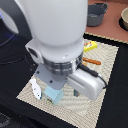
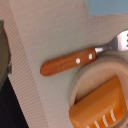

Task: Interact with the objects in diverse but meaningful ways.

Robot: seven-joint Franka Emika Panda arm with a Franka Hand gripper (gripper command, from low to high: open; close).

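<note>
Across the exterior view: bulky white robot arm [image 1: 60,35] fills the centre, hanging low over a beige woven mat [image 1: 107,70]. Gripper hidden under the wrist housing; jaw state cannot be told. Visible past the arm: white oblong piece [image 1: 35,88] at the mat's edge toward the exterior view's left, pale blue-and-white carton [image 1: 53,94] just beside it, yellow red-marked packet [image 1: 90,45] farther back, brown-handled utensil [image 1: 92,61] partly showing. Grey pot [image 1: 97,13] well apart, off the mat.

Wrist view: wooden-handled metal fork [image 2: 75,59] flat on the mat, just beside the tan round plate [image 2: 85,80]. Orange bread loaf with pale slashes [image 2: 97,107] resting on that plate, laid out like a served meal. One finger showing at the left edge.
</note>
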